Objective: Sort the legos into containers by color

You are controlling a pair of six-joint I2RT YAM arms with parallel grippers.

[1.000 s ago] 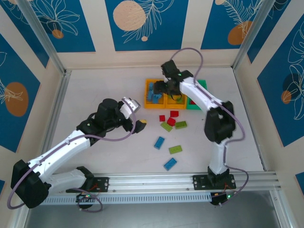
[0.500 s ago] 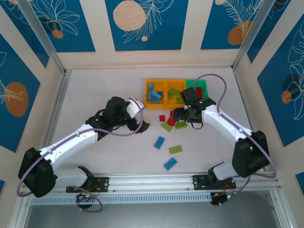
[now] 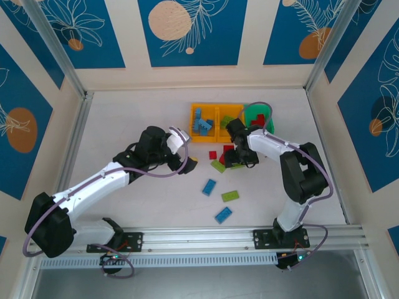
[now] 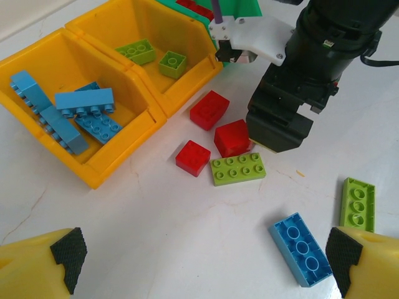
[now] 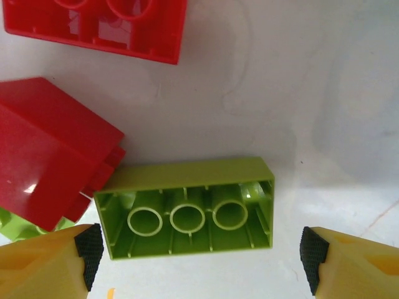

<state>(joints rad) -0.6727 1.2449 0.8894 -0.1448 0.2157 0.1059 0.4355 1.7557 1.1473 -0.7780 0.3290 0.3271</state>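
One more lime pick under way: swung the right gripper [image 5: 199,252] down off the bins to their near side, jaws spread astride an upturned lime green lego [image 5: 187,208]. Left gripper [image 4: 202,261] parted, empty, mid-surface. Blue legos [image 4: 84,103] in the left orange-yellow bin [image 4: 118,159], lime in the middle bin [image 4: 187,81], red in the green bin [image 3: 267,112].

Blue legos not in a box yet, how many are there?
2. One blue lego lies near a green lego. The second blue lego lies closer to the arm bases. None is hidden under the right end effector.
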